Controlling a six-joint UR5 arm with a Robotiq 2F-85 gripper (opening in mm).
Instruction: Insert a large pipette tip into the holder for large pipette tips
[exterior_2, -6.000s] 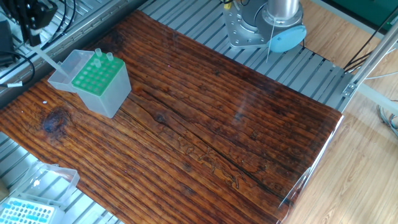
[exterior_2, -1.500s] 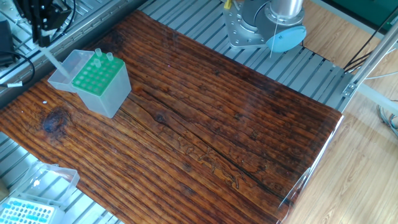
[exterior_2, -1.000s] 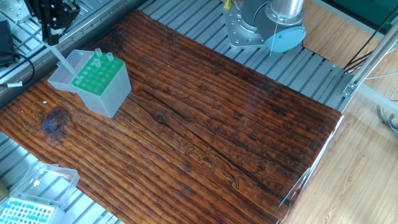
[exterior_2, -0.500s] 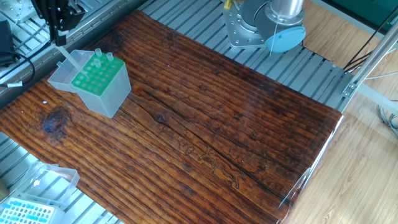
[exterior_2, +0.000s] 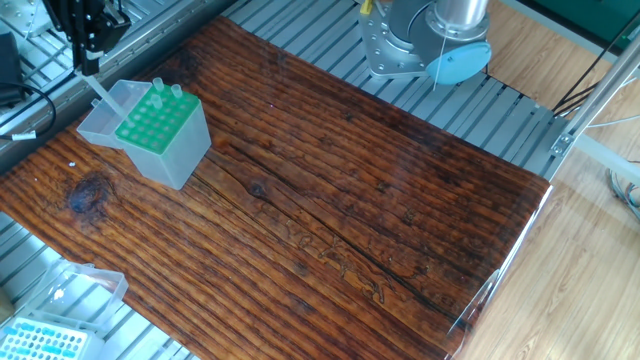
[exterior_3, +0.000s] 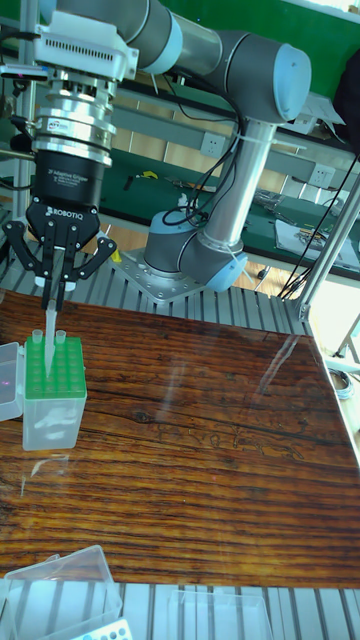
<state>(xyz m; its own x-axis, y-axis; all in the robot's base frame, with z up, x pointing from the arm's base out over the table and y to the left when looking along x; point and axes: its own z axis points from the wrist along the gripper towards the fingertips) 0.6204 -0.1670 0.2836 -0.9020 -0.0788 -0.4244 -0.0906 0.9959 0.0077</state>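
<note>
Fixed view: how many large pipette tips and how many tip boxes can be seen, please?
Large pipette tips: 4 (three seated tips in the green-topped holder; one held tip in the gripper)
Tip boxes: 2 (green-topped holder, blue-topped box)
Total: 6

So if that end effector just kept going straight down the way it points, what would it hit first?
Probably the holder for large pipette tips. The end effector points down and holds the large pipette tip, whose point hangs just above the green grid. Depth is unclear; the fixed view hints it could sit nearer the open lid.
</note>
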